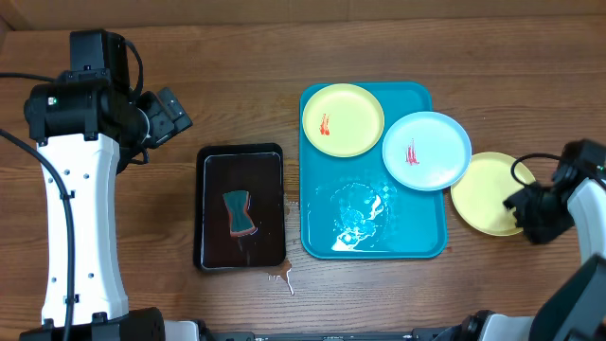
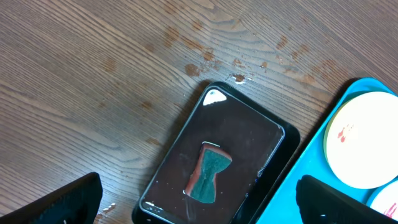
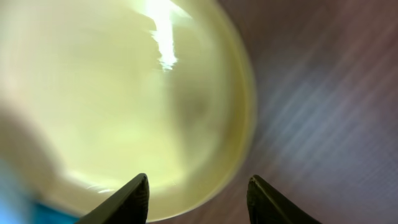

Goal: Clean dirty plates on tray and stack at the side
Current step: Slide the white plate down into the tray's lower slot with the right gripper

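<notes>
The turquoise tray (image 1: 417, 237) lies right of centre with water pooled in its near half. On it, a yellow-green plate (image 1: 355, 104) with a red smear sits at the far left and a light blue plate (image 1: 437, 137) with a red smear overlaps the right rim. A second yellow-green plate (image 1: 483, 194), with no smear showing, lies on the table right of the tray. My right gripper (image 1: 519, 204) is open at that plate's right edge; the plate (image 3: 124, 87) fills the right wrist view, jaws (image 3: 198, 190) apart over its rim. My left gripper (image 2: 199, 208) is open and empty, high above the table.
A black tray (image 1: 216, 248) with a teal and red sponge (image 1: 239, 212) sits left of the turquoise tray; it also shows in the left wrist view (image 2: 249, 134). Water is spilled on the wood (image 1: 281, 277) by its near right corner.
</notes>
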Robot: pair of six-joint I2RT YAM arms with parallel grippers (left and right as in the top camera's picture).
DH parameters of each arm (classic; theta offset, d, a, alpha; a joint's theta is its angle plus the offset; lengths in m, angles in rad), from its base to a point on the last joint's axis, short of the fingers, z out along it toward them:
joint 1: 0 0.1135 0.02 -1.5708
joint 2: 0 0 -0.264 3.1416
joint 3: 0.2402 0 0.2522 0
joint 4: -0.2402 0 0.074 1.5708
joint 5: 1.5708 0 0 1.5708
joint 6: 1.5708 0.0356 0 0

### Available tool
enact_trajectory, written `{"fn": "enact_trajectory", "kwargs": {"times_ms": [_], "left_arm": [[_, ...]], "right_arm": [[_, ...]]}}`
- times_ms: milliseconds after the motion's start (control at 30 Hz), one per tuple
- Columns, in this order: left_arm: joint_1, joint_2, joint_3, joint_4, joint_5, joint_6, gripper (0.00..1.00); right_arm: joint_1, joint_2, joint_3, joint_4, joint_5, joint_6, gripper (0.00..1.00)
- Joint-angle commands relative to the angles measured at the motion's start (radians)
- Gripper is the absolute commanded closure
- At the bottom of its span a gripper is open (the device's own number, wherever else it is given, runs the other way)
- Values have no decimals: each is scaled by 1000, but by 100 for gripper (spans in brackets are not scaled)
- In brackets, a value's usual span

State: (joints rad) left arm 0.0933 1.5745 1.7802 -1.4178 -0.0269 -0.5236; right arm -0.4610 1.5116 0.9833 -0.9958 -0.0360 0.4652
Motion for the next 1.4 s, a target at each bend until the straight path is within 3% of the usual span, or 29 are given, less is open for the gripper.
{"fn": "enact_trajectory", "kwargs": {"times_ms": [0,100,233,400,567,700,733,767,1067,1367], "left_arm": [[5,-10,22,0,-8,7,0],[5,-10,22,0,-8,7,0],[5,-10,22,0,-8,7,0],[5,-10,22,0,-8,7,0],[5,-10,22,0,-8,7,0],[5,-10,22,0,-8,7,0],[5,-10,22,0,-8,7,0],[5,-10,22,0,-8,7,0],[5,-10,22,0,-8,7,0],[5,-10,22,0,-8,7,0]], "right_arm": [[76,-115,82,36,-172,-158,50],[156,-150,83,119,-227,-209,52],[261,-120,73,226,-113,-207,52],[335,-2,56,345,40,-208,51],[343,138,56,443,58,-208,52],[343,205,56,459,58,-208,67],[343,213,57,455,57,-207,76],[343,214,57,443,58,-207,96],[343,123,138,262,40,-200,96],[382,-35,167,15,-192,-201,96]]}}
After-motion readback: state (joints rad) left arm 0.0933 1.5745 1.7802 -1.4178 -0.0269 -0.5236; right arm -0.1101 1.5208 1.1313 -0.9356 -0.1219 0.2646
